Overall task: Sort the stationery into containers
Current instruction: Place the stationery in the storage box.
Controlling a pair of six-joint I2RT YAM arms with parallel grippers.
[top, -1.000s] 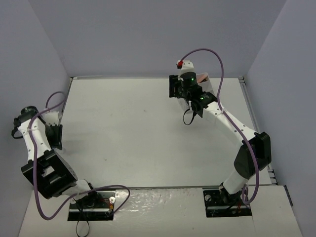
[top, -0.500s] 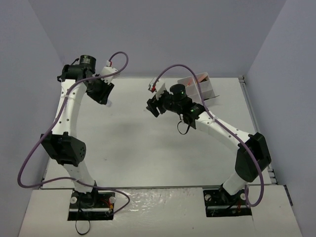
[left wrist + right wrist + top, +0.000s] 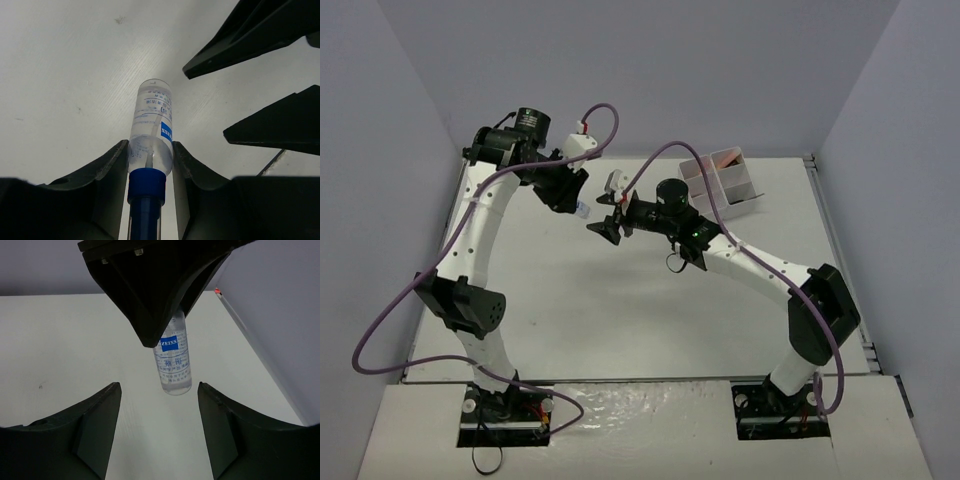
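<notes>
A small clear bottle point(image 3: 151, 125) with a blue cap and a blue ZEISS label is in view. My left gripper point(image 3: 149, 150) is shut on its neck end and holds it above the table, left of centre at the back point(image 3: 578, 207). My right gripper point(image 3: 159, 386) is open and faces the bottle's point(image 3: 173, 362) free end, which hangs just beyond its fingertips without touching them. In the top view the right gripper point(image 3: 603, 226) sits just right of the bottle point(image 3: 581, 212). The white divided container point(image 3: 725, 186) stands at the back right.
Something pink point(image 3: 725, 157) shows in a rear compartment of the container. Grey walls enclose the table point(image 3: 620, 300) on three sides. Purple cables loop over both arms. The right arm stretches from its base at the near right across to the middle.
My left arm has swung up from the left edge to the back middle with the bottle. My right arm has moved left from the container to meet it, jaws a little wider.
</notes>
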